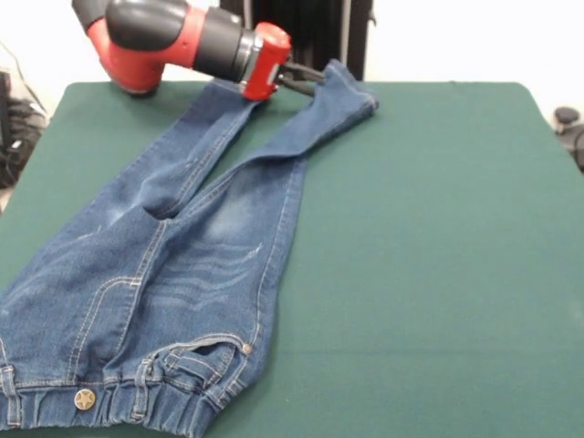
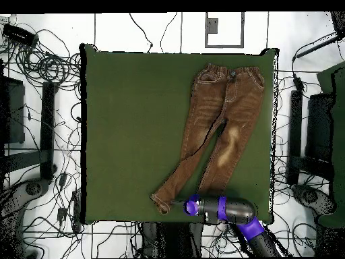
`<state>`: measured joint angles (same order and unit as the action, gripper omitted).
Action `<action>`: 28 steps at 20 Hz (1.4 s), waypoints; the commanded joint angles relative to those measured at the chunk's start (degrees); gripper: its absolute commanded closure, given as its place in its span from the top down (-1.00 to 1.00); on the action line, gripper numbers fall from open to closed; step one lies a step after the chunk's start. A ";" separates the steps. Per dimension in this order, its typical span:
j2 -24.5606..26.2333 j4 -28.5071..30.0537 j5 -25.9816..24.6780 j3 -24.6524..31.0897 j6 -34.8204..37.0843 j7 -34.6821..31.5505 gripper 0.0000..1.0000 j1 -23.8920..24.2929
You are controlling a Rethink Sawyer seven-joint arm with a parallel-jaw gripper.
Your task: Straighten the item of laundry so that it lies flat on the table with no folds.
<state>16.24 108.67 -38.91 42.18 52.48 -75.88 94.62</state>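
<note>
The item of laundry (image 1: 201, 265) is a pair of blue jeans spread on the green table (image 1: 429, 228). Its gathered waistband with a metal button lies at the near left edge. Both legs run toward the far side. One leg bends right and ends in a hem near the far edge. The other leg's hem is hidden under the red and black arm. My gripper (image 1: 310, 79) sits low and grips the hem of the leg that bends right. From overhead, the jeans (image 2: 222, 114) lie on the table's (image 2: 128, 121) right half, with my gripper (image 2: 182, 204) at the leg ends.
Most of the table beside the jeans is bare cover. Tangled cables (image 2: 47, 67) and black equipment (image 2: 317, 128) ring the table on the floor. A dark stand (image 1: 319, 27) rises behind the far edge.
</note>
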 commanded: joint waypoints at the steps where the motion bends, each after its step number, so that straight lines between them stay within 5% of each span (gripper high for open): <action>1: -23.50 7.66 -23.66 -5.01 -35.34 -25.23 1.00 -17.48; 9: -22.69 7.57 -16.44 -7.04 -37.35 -15.90 1.00 -16.89; 10: -23.30 7.76 -14.67 -8.31 -39.52 -14.46 -1.00 -17.98; 27: -30.21 10.97 -8.00 -13.64 -43.93 -15.01 -1.00 -24.67; 28: -30.22 11.05 -7.53 -13.65 -43.71 -14.71 1.00 -24.64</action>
<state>-11.98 125.09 -49.16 30.57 11.87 -78.82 73.26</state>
